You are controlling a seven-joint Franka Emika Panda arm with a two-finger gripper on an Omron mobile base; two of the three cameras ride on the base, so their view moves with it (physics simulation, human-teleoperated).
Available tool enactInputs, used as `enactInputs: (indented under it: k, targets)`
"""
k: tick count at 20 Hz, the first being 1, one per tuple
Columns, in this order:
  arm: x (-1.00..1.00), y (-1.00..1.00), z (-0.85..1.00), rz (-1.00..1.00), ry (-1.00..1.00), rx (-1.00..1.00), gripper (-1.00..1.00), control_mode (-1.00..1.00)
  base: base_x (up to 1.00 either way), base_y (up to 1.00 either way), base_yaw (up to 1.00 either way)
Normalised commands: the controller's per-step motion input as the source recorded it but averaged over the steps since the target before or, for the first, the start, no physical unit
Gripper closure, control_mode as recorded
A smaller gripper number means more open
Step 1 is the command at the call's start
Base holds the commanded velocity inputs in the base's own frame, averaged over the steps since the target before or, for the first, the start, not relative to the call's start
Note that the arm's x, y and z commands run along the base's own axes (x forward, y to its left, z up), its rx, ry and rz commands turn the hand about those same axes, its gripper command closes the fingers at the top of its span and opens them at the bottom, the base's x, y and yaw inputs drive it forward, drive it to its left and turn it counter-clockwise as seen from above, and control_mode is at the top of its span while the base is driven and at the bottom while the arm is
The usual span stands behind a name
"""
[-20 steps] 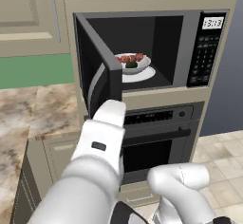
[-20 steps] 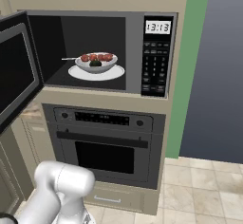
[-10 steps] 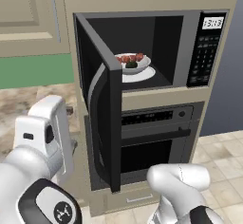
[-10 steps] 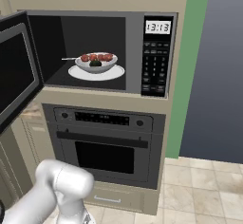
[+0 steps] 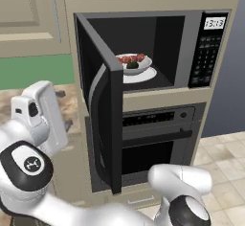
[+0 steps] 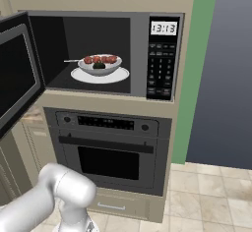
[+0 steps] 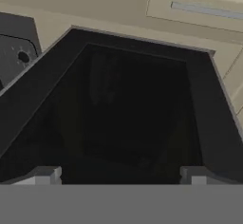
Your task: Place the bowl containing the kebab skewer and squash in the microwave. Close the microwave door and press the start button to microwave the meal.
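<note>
The bowl [image 6: 100,67] sits inside the microwave [image 6: 106,54] cavity on the white turntable plate [image 6: 100,75], near the cavity's centre. The kebab skewer [image 6: 96,59] lies across the bowl's rim — its pale stick end projects to the left in the right base view. The squash [image 6: 99,65] rests in the bowl beneath the skewer.

The microwave door [image 5: 99,100] stands swung out on its left hinge. The claw [image 7: 121,174] is released — fingertips [image 7: 45,174] set wide apart, close in front of the door's dark glass, grasping nothing.
</note>
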Motion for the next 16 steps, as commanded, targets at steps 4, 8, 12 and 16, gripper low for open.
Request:
enactInputs:
  k: [4, 8, 12, 16]
  targets:
    - [0.31, -0.19, -0.04, -0.36, 0.0, -0.1, -1.0, -1.0, 0.0, 0.0, 0.0]
    - [-0.02, -0.92, 0.0, -0.32, 0.0, 0.0, -1.0, -1.0, 0.0, 0.0, 0.0]
    - [-0.08, -1.0, 0.0, -0.27, -0.01, 0.0, -1.0, -1.0, 0.0, 0.0, 0.0]
    - [-0.27, -1.0, 0.04, -0.18, -0.11, 0.04, -1.0, -1.0, 0.0, 0.0, 0.0]
